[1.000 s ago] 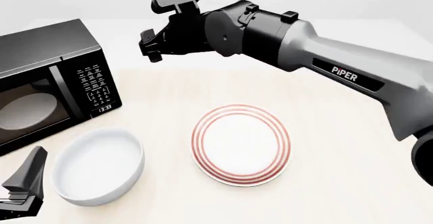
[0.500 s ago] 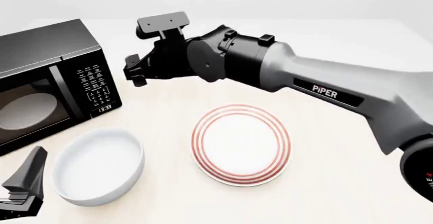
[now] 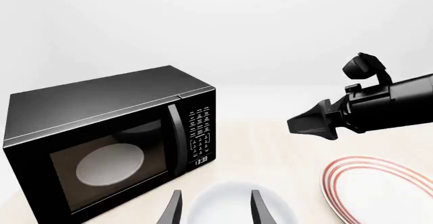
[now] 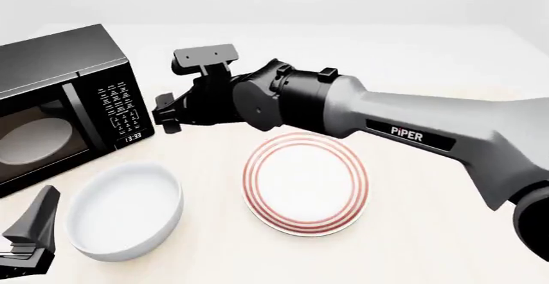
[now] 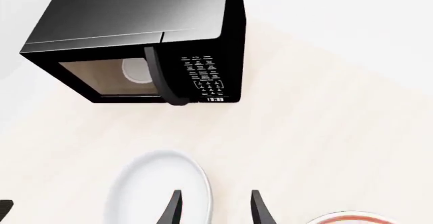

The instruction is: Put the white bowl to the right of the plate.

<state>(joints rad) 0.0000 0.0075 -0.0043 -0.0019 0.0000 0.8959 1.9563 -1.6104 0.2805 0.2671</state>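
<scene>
The white bowl [image 4: 125, 210] sits upright on the table at the front left, to the left of the plate [image 4: 306, 182] with red rings. My right gripper [image 4: 163, 114] is open and empty. It hangs in the air above the table between the microwave and the plate, beyond the bowl. In the right wrist view the bowl [image 5: 152, 193] lies beside the open gripper [image 5: 215, 211], and the plate's rim [image 5: 345, 219] barely shows. My left gripper [image 4: 33, 226] is open and empty, low beside the bowl's left side. In the left wrist view the bowl [image 3: 233, 201] shows past its fingers, with the plate [image 3: 379, 188] beyond.
A black microwave [image 4: 60, 104] stands at the left back with its door shut; a pale oval disc [image 4: 35, 139] shows through the glass. The right arm's long black forearm [image 4: 412, 130] spans the table above the plate's far side.
My right arm has swung down and to the left, bringing its gripper lower and closer to the microwave and bowl. The left gripper, bowl and plate have not moved.
</scene>
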